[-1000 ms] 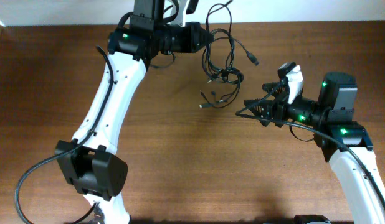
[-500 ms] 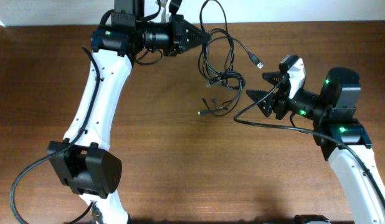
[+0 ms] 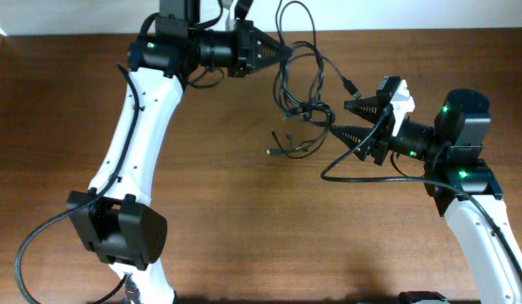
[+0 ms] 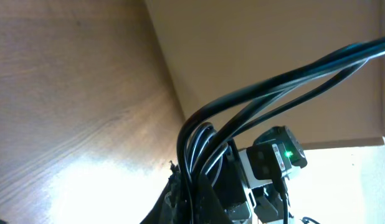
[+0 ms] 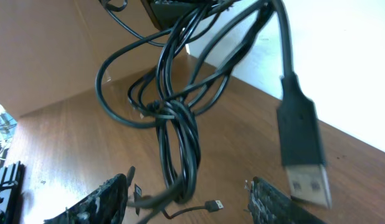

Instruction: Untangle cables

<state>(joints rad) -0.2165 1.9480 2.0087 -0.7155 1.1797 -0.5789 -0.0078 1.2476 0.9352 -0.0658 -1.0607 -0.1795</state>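
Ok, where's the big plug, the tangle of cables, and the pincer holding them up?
plug [image 5: 301, 146], right wrist view, on its black body.
cables [image 5: 169, 113], right wrist view, on the knotted middle.
left pincer [image 3: 284, 52], overhead view, between its tips.

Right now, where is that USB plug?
In the overhead view, the USB plug dangles from the cables on the right side, close beside the open right gripper.

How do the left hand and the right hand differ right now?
The left hand is shut on the cables; the right hand is open and grips nothing. The left hand holds the bundle's top end; the right hand has its fingers either side of the hanging strands. Both face the tangle.
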